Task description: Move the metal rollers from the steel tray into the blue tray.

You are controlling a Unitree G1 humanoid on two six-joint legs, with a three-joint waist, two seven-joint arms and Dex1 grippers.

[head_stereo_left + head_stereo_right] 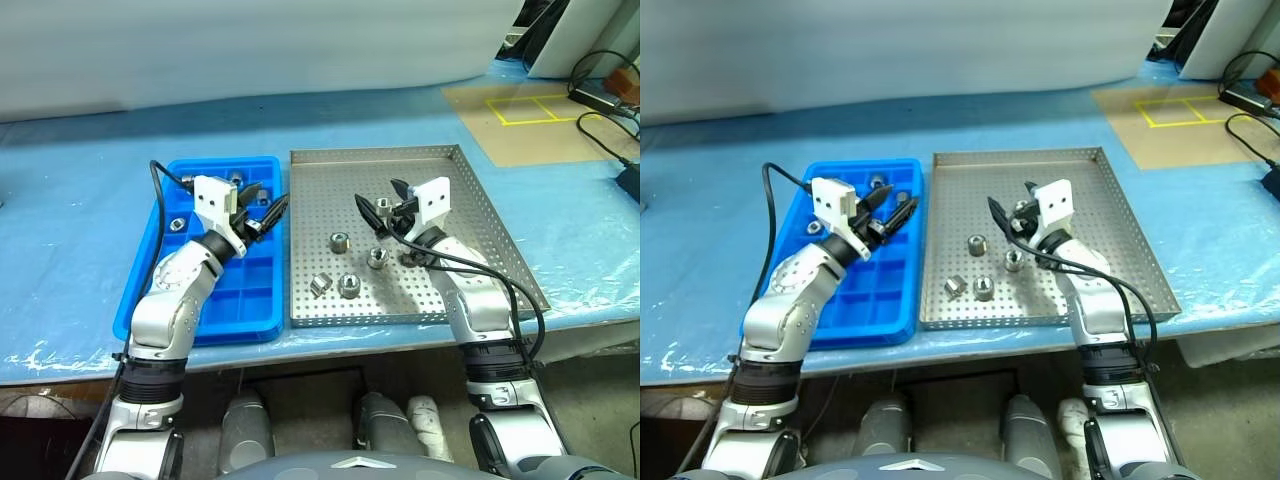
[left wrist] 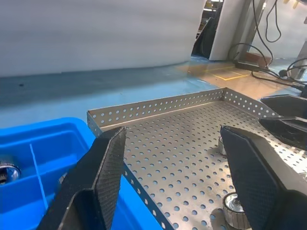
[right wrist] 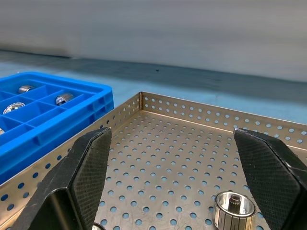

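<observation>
A blue plastic sheet covers the table; the left gripper hangs open and empty over the bright blue compartmented plastic tray; five shiny metal rollers lie in the perforated steel tray; the right gripper gapes above them.

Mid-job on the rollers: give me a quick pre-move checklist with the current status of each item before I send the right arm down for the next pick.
1. right gripper open and holding nothing: ok.
2. left gripper open and holding nothing, over the blue tray: ok.
3. metal rollers left in the steel tray: ok, five, all lying apart from each other.
4. Nearest roller close under the right gripper: ok, seen in the right wrist view.
5. Free compartments in the blue tray: ok, the near rows look empty.
6. Exact count already in the blue tray: cannot tell.
</observation>
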